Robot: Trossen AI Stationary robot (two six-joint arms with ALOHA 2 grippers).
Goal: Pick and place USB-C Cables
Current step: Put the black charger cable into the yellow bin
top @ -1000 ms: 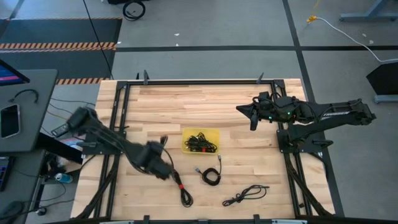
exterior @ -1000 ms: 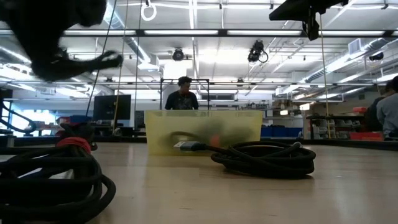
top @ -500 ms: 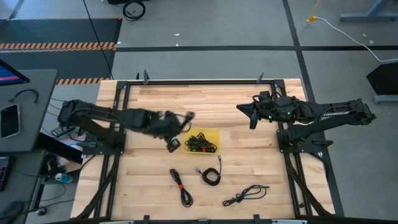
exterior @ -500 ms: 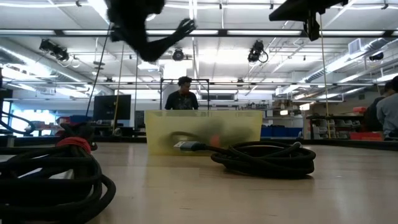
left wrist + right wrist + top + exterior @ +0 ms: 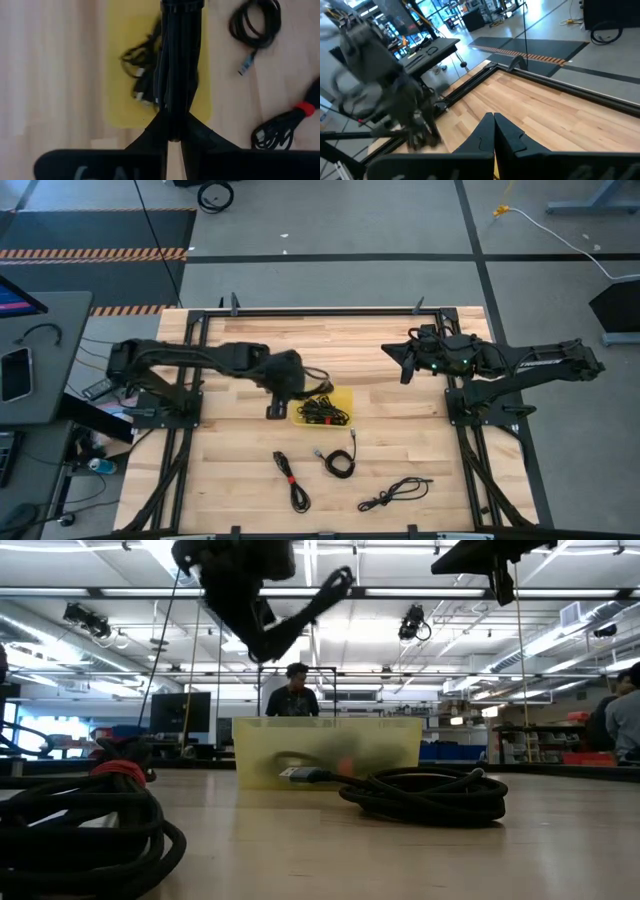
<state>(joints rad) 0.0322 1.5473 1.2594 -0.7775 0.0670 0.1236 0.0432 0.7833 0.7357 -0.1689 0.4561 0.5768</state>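
USB-C cable (image 5: pixel 175 60) in left gripper (image 5: pixel 172 112)

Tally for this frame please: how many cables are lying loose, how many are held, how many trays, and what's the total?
Cables loose on the table: 3 (red-tied, coiled, straggly)
Cable held in the left gripper: 1
Yellow tray: 1
Total: 5, plus the tray's tangled pile, which can't be counted.
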